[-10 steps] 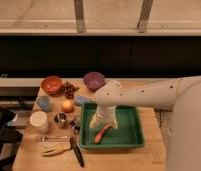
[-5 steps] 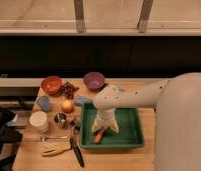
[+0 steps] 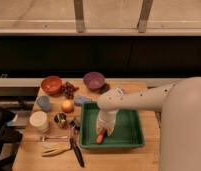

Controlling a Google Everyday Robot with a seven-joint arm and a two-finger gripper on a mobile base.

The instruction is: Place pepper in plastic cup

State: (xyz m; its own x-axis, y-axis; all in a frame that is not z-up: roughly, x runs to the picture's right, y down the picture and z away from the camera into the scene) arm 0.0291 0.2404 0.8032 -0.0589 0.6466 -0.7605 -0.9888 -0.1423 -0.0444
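Note:
The pepper (image 3: 100, 136), slender and orange-red, lies at the front left of the green tray (image 3: 136, 142). My gripper (image 3: 105, 131) points straight down into the tray, right over the pepper's upper end, and covers part of it. The plastic cup (image 3: 43, 103), small and light blue, stands on the table to the left, well apart from the tray. My white arm reaches in from the right.
An orange bowl (image 3: 51, 85), dark grapes (image 3: 69, 90) and a purple bowl (image 3: 94, 80) stand at the back. An orange fruit (image 3: 67, 106), a white container (image 3: 38, 121), a metal cup (image 3: 60, 120), a pale yellow piece (image 3: 54, 148) and a black tool (image 3: 76, 151) lie left of the tray.
My gripper has come down lower into the tray, onto the pepper. The pepper has shifted slightly, and the cup has stayed where it was.

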